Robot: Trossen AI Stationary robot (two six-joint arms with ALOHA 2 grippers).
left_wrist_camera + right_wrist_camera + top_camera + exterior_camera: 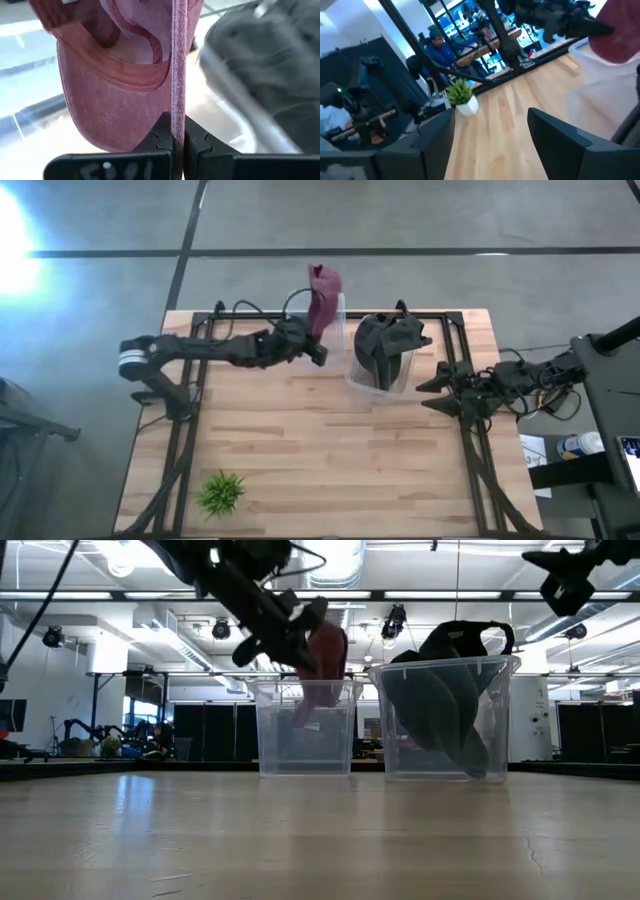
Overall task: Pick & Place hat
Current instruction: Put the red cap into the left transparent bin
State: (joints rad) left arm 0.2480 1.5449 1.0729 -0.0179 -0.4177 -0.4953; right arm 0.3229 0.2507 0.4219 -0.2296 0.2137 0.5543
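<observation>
On the wooden counter (330, 450) stand two clear bins: one (385, 375) holds dark hats (388, 345), the other (305, 730) sits beside it. My left claw (318, 350) pinches the maroon hat (323, 298) by its brim, hanging it over that second bin's rim. My right claw (432, 392) waits spread at the counter's right edge.

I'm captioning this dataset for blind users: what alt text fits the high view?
Seen from above, the left gripper holds a maroon hat over a clear bin; beside it, another bin holds dark hats. The right gripper waits open at the table's right edge.
</observation>
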